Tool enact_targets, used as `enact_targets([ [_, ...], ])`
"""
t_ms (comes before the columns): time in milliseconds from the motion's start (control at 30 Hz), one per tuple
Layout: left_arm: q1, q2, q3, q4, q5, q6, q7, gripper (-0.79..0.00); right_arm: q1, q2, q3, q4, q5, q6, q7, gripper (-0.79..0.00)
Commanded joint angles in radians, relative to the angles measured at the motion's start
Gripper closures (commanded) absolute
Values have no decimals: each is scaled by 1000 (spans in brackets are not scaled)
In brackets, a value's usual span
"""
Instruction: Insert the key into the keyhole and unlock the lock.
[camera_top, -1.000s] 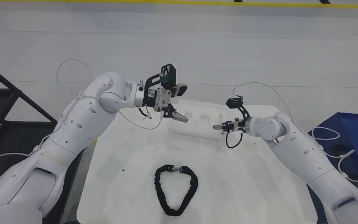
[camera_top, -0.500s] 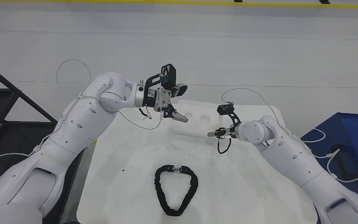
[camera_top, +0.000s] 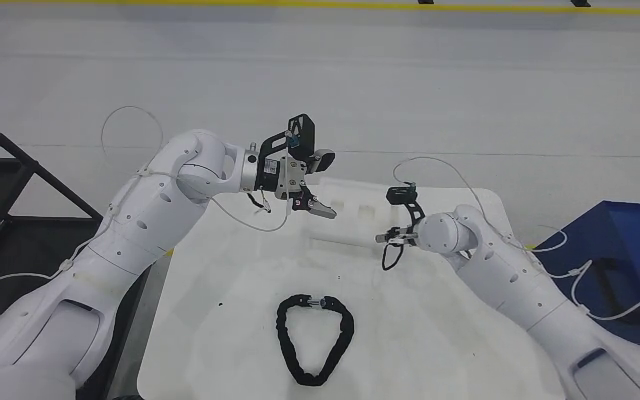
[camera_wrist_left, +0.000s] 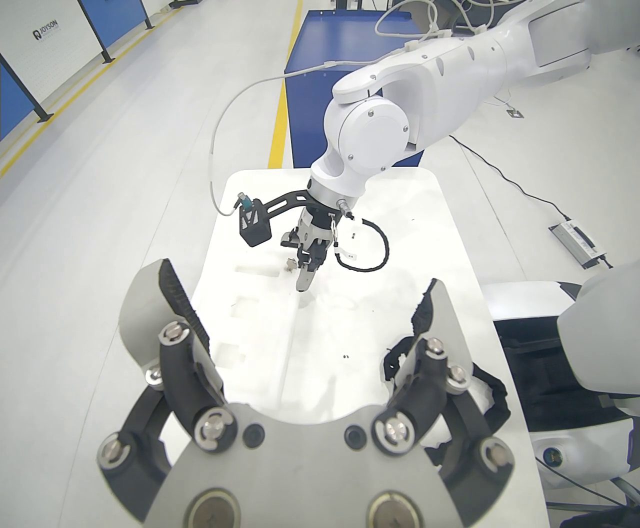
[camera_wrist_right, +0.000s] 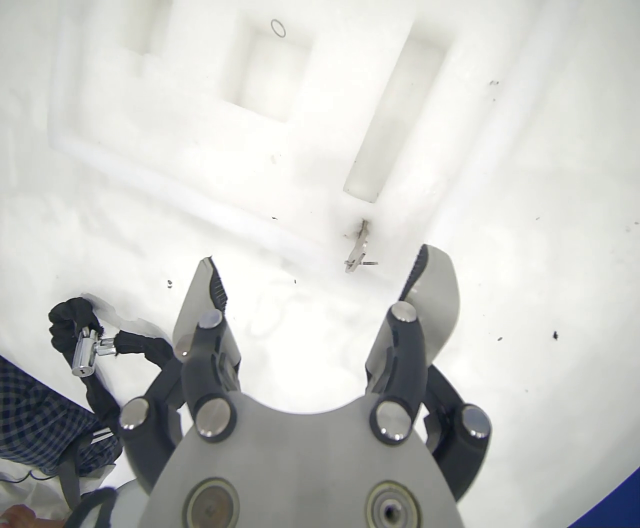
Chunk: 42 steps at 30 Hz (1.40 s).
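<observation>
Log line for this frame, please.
left gripper open, empty | right gripper open, by key | key on table, ungripped | chain lock on table, untouched

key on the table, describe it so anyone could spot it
On the white table sits a white foam block with cut-out pockets. Just beyond its long narrow slot lies the key: small, silvery, apart from the black chain lock.
</observation>
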Motion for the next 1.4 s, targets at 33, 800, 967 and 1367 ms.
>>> enact_targets([
  [33,0,0,0,0,0,0,0,-785,0,-5,-1,0,-17,28,5,-465],
  [800,0,0,0,0,0,0,0,-785,-14,-46,31,84,-58,76,-32,-129],
  [967,0,0,0,0,0,0,0,-785,-8,-60,29,107,-61,71,-25,-126],
  [1367,0,0,0,0,0,0,0,-785,11,-100,13,177,-68,71,-18,0],
])
